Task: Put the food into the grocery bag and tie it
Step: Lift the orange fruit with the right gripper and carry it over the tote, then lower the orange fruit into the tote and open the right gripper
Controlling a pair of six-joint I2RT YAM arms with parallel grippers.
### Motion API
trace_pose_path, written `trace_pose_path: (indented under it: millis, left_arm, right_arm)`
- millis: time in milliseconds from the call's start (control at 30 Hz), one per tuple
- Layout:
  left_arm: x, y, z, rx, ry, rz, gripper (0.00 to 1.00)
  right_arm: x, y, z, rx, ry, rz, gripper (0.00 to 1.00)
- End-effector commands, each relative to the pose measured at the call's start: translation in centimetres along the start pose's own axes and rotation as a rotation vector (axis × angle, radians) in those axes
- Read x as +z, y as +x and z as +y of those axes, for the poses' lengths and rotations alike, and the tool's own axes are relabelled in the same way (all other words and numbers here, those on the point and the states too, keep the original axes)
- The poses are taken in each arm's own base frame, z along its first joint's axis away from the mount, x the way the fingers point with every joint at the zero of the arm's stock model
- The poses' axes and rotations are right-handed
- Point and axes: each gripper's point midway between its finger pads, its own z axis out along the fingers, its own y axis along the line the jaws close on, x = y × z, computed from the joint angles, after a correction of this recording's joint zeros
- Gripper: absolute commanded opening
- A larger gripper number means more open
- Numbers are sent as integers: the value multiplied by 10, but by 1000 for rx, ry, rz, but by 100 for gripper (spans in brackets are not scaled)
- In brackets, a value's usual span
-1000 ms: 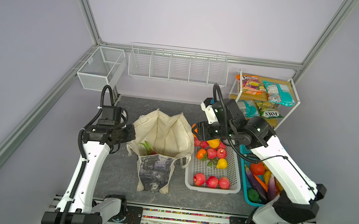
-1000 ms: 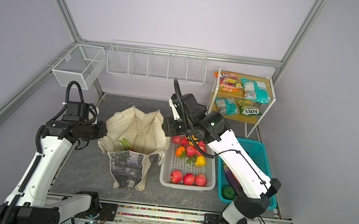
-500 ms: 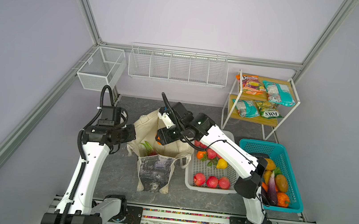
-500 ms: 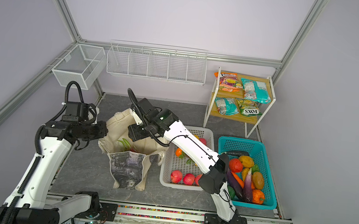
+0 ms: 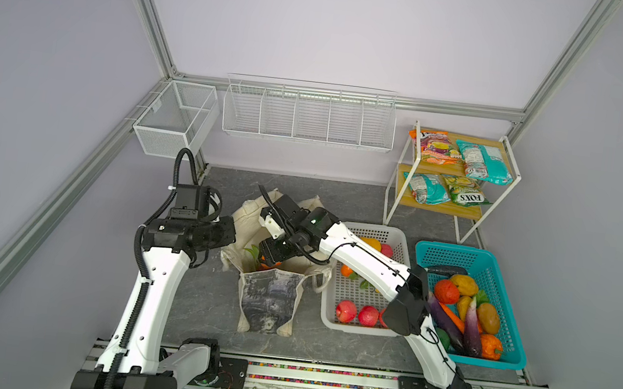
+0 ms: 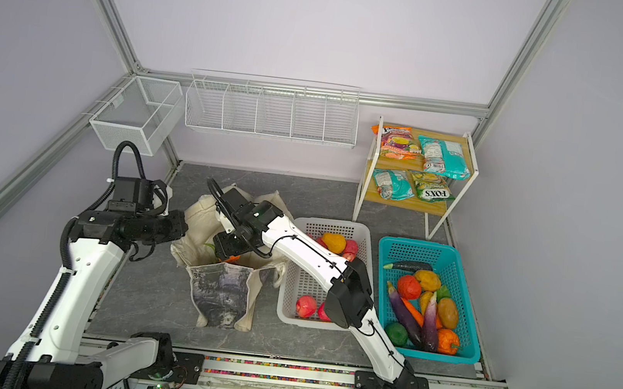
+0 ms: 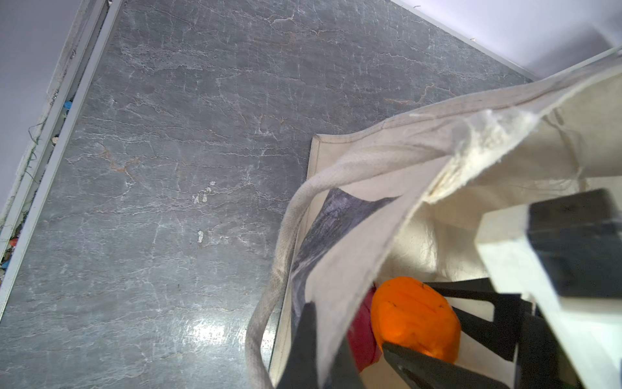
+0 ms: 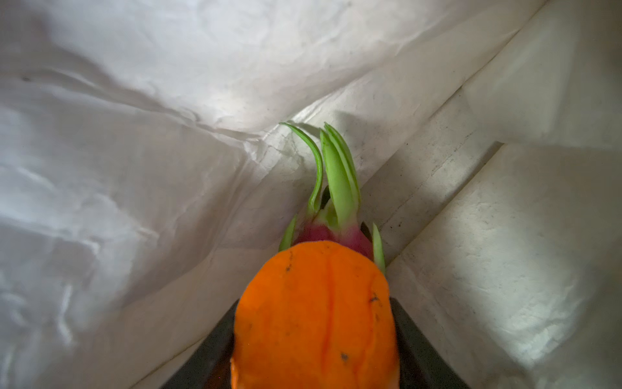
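Observation:
The cream grocery bag [image 5: 269,295] [image 6: 221,289] stands open on the grey table in both top views. My left gripper [image 5: 233,234] [image 7: 323,340] is shut on the cloth of its left rim. My right gripper [image 5: 270,257] [image 8: 314,336] reaches down into the bag's mouth, shut on an orange [image 8: 314,316] [image 7: 415,318]. Just beyond the orange, a pink dragon fruit with green tips [image 8: 336,202] lies inside the bag. More food, red apples [image 5: 346,311] among it, stays in the white basket [image 5: 397,238]. Teal snack packets [image 5: 483,166] sit on the shelf.
A teal basket [image 5: 499,360] full of toy vegetables stands right of the white basket. The wooden shelf [image 5: 441,209] is at the back right. White wire baskets [image 5: 307,114] hang on the back wall. The bag's strap handle [image 7: 282,235] droops outside the held rim.
My right arm swung left from above the white basket to the bag, carrying the orange, and has lowered into the bag's mouth. The left arm has kept still.

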Motion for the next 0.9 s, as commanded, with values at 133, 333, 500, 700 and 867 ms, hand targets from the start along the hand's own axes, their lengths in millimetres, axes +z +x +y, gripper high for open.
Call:
trace_pose_path:
  millis: [133,333,500,700,867]
  left_arm:
    - [-5,0,0,-4,8,-17,0]
    - [-6,0,-1,-2,10,-20,0]
    - [-7,-1,-1,-3,10,-21,0]
    - [-7,-2,-1,-2,9,-22,0]
    - [-6,0,0,-3,6,-19,0]
  right_arm:
    - [7,3,-1,-6,20,11,56]
    - [7,4,-3,-21,49,10,69]
    - [-1,0,-1,-54,65,-15,85]
    - [-23,-9,8,-108,73,-76,99]
    - [-63,-28,23,-144,77,-179,88]
